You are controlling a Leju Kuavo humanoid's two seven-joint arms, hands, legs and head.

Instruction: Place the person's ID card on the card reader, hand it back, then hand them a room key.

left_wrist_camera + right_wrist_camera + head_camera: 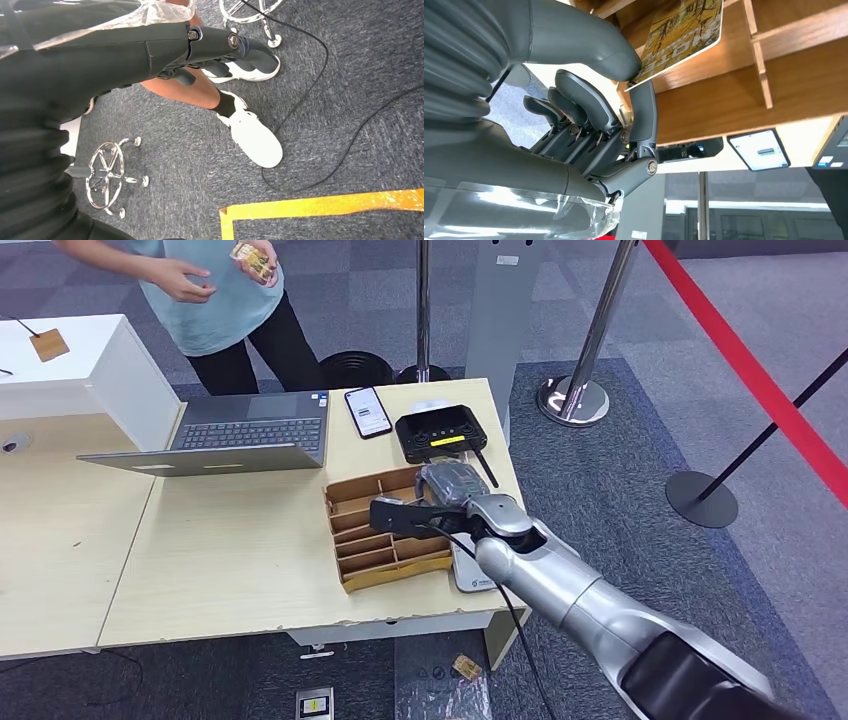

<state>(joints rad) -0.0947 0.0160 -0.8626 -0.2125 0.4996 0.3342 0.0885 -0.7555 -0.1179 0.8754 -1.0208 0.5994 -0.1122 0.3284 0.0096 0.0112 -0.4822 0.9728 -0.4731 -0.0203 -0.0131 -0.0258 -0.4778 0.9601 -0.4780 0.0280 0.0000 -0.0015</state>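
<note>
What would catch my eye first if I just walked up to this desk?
The silver right arm, its right hand reaching into a wooden divided tray and pinching a yellow patterned card. Behind the desk, a person holds a small card beside an open laptop.

My table (230, 570) is pale wood, with a matching one (50, 540) butted against its left side. On mine, an open grey laptop (235, 435) sits at the far left. Right of it along the far edge lies a phone (367, 411), screen lit, then a black remote controller (440, 433) with a yellow strip. Nearer me stands a brown divided tray (375, 540); a flat grey device (470, 575) lies just beside it at the near right corner. A white box (90, 365) rises at the far left, with a small brown card (49, 344) on top. Below is grey carpet (620, 490), where a small packet (466, 668) lies
</note>
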